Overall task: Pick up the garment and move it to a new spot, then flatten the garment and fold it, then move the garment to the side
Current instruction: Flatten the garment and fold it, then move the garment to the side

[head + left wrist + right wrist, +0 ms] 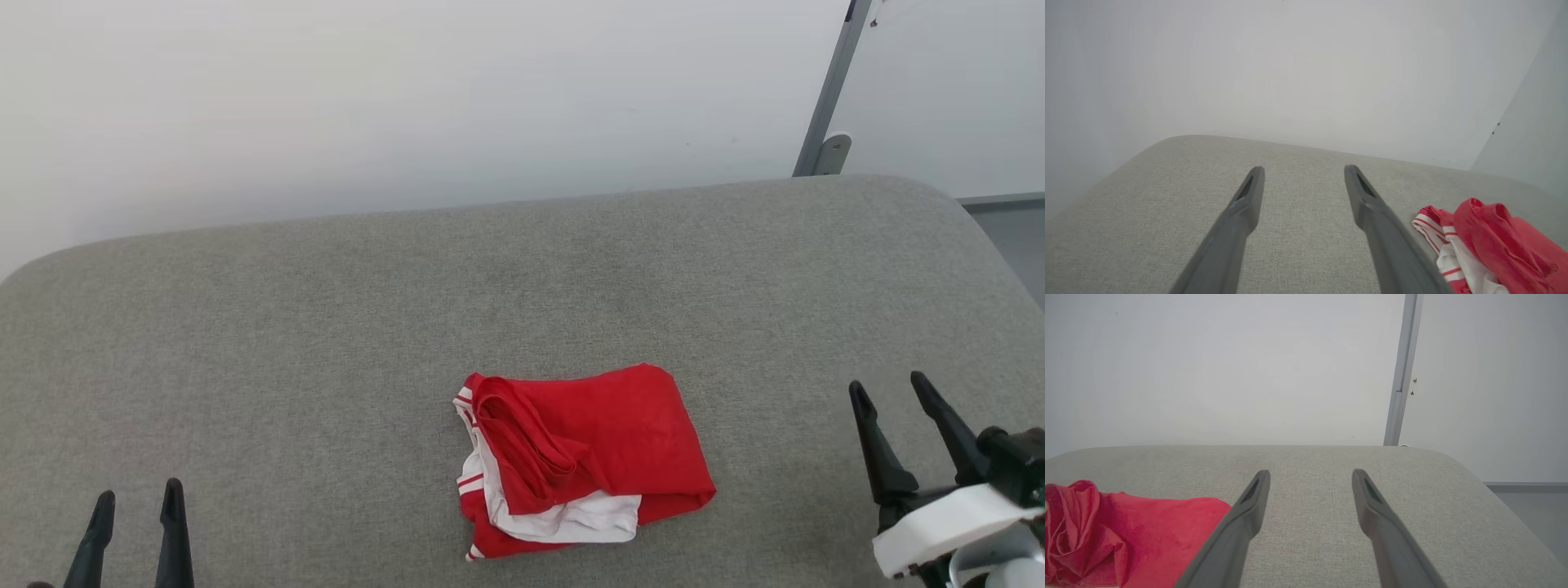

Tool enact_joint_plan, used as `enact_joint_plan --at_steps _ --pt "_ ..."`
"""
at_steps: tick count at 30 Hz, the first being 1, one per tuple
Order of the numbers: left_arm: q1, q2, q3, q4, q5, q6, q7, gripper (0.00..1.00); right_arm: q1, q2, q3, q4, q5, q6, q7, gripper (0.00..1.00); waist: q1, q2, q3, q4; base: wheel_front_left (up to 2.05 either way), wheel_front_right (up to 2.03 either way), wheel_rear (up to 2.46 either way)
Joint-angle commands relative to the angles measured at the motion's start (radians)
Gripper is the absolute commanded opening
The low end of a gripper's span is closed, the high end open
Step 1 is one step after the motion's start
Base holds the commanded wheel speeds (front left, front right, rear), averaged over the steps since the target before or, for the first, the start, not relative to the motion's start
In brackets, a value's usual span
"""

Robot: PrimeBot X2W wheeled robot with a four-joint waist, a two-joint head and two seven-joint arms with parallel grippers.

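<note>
One loosely folded garment (596, 441), lying on grey cushion (286, 327)

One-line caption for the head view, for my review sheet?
Loosely bundled red-and-white jersey shirt lies on the grey fabric surface between the open left gripper and open right gripper, untouched.

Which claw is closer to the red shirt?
The right claw. It waits open just off to the right of the red shirt, not touching it. The left claw, open too, is farther away, out past the shirt's left side.
</note>
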Motion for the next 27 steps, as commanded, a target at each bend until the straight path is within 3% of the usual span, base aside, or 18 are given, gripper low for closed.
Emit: enact_joint_plan --at_steps 1,27 --pt "0.013 -0.003 0.006 0.003 0.009 -0.003 -0.005 1.0 0.02 0.012 -0.01 -0.008 -0.019 0.0 -0.005 1.0 0.0 -0.0001 -0.002 0.002 0.0 0.0 0.0" --pt "0.014 -0.016 -0.015 0.004 0.042 -0.003 -0.005 1.0 0.061 0.06 -0.026 -0.033 -0.039 0.0 -0.005 1.0 0.0 -0.0001 -0.002 0.019 0.0 0.0 0.0"
